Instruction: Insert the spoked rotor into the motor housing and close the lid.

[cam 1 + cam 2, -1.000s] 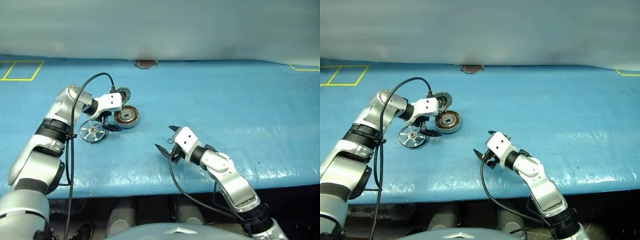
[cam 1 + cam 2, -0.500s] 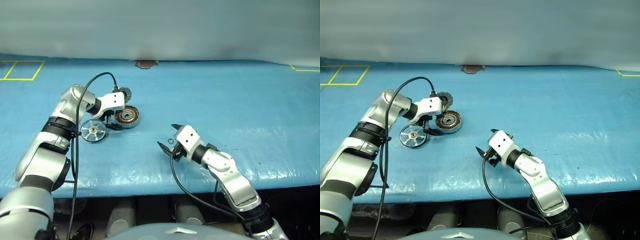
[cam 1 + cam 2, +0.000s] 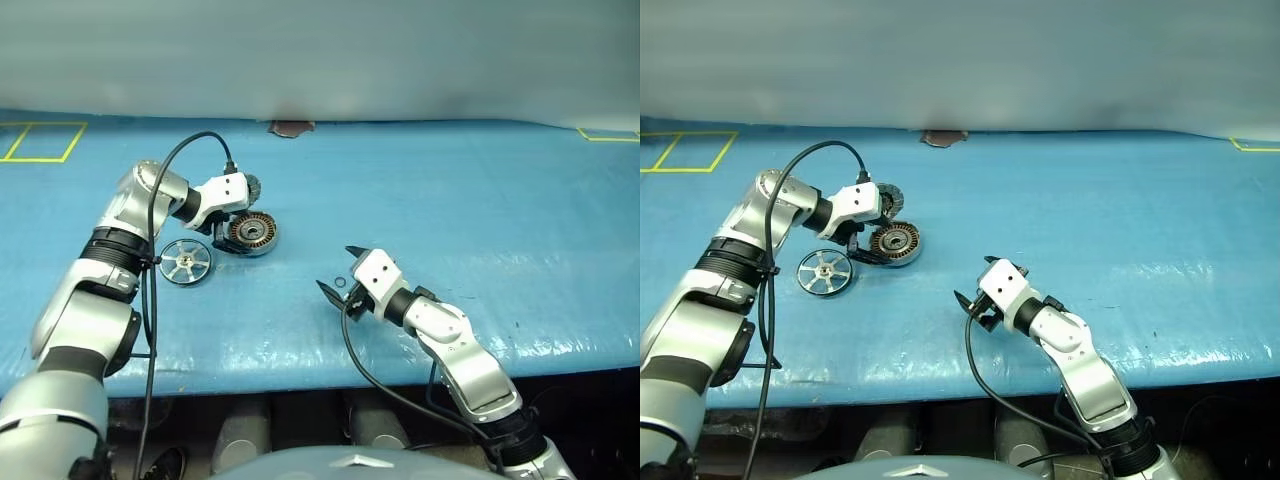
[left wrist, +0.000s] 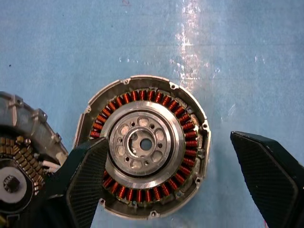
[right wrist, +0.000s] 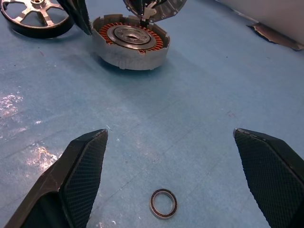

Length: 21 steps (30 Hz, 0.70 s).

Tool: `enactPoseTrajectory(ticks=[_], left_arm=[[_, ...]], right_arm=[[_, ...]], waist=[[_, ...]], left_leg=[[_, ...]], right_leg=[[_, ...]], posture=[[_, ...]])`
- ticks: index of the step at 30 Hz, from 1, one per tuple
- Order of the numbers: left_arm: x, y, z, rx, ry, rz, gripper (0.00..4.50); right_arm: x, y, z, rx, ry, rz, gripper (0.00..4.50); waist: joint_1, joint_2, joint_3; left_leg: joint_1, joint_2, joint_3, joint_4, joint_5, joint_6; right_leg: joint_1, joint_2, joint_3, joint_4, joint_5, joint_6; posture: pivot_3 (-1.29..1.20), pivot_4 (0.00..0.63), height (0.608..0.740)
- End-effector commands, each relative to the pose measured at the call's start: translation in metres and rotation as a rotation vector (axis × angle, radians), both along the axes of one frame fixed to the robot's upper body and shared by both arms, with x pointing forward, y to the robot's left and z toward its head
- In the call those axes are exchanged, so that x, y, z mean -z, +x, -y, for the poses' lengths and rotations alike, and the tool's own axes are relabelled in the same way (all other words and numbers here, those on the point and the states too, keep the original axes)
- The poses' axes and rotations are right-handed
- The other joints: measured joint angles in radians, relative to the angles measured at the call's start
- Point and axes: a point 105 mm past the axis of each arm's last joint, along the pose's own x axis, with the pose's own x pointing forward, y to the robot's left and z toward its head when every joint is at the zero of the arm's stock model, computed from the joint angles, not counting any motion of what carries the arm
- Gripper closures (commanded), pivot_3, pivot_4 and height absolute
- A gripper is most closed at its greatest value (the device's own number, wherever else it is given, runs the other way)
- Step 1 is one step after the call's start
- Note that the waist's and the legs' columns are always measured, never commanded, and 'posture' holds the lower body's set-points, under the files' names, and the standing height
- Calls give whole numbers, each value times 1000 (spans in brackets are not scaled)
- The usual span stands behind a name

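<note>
Metal and stiff, likely slick, the spoked rotor point(image 3: 186, 261) lies flat on the blue tabletop point(image 3: 470, 200) just beside the motor housing point(image 3: 252, 232), best pinched across its thin rim; the left pincer point(image 4: 175, 183) hangs wide over the housing, the right pincer point(image 3: 337, 274) wide too.

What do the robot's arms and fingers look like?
Both arms are shiny silver-grey tubes with black rings at the joints. Each ends in a white boxy wrist, with a thin black cable looping along it. The left gripper and the right gripper each have two black pointed fingers with a bumpy, criss-cross pattern.
</note>
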Motion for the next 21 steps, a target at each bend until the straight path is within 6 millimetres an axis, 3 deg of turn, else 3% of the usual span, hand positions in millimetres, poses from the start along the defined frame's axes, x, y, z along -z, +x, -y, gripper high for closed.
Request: enactPoseTrajectory(ticks=[1, 9, 14, 17, 21], left_arm=[[-1, -1, 1, 25, 20, 16, 0], [17, -3, -1, 11, 62, -24, 0], [18, 0, -2, 0, 68, -6, 1257], [18, 0, -4, 5, 83, 0, 1257], [18, 1, -7, 7, 96, 2, 2094]], right_arm=[[-13, 3, -1, -5, 16, 55, 30], [-13, 4, 0, -3, 7, 62, 30], [-13, 4, 1, 3, 6, 63, 0], [-14, 4, 2, 7, 8, 66, 0], [-15, 5, 2, 12, 8, 72, 0]], waist=[[0, 0, 0], [1, 0, 0], [-2, 0, 0], [-3, 0, 0], [-5, 0, 0]], left_leg=[[0, 0, 0, 0, 0, 0], [0, 0, 0, 0, 0, 0], [2, 0, 0, 1, 0, 0], [2, 0, 0, 1, 0, 0], [2, 0, 0, 1, 0, 0]], right_leg=[[0, 0, 0, 0, 0, 0], [0, 0, 0, 0, 0, 0], [1, 0, 0, 2, 0, 0], [1, 0, 0, 3, 0, 0], [1, 0, 0, 3, 0, 0]], posture=[[0, 150, 740], [0, 150, 740], [0, 150, 740], [0, 150, 740], [0, 150, 740]])
